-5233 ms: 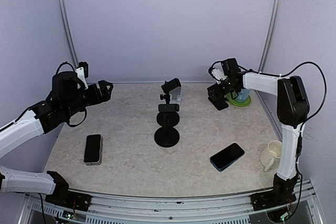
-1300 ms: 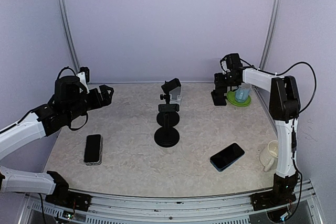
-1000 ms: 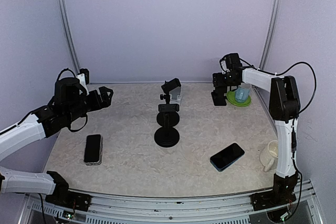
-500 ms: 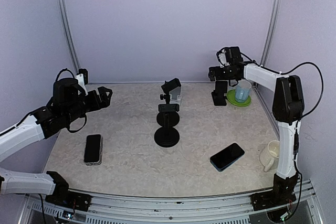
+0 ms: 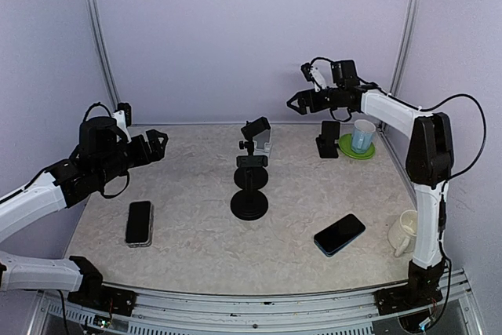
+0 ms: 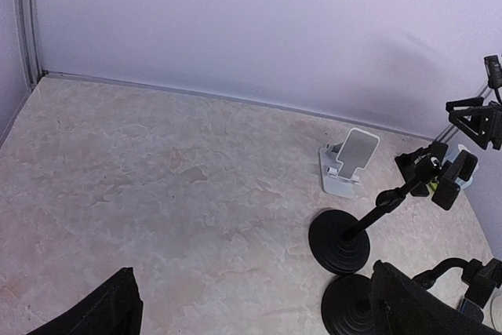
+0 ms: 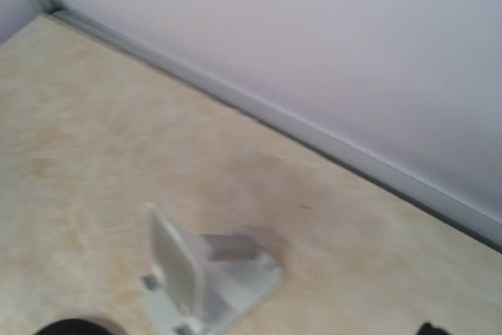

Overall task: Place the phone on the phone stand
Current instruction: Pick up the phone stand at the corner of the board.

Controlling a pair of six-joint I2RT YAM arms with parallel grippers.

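Reach step, nothing grasped: left gripper (image 5: 160, 143) and right gripper (image 5: 295, 103) both gape empty, phone (image 5: 340, 234) lies flat near the table's (image 5: 196, 186) front-right corner and the white phone stand (image 5: 267, 147) at mid-back, so next the right arm should move left and down to that stand.

Three black stands (image 6: 342, 242) (image 6: 351, 313), one white stand (image 6: 345, 164), two flat phones (image 5: 140, 223) (image 5: 340, 234), two cups (image 5: 362, 136) (image 5: 405, 232).

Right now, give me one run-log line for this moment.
left tool: open, empty | right tool: open, empty, raised | left phone: flat on table | right phone: flat on table | white stand: empty
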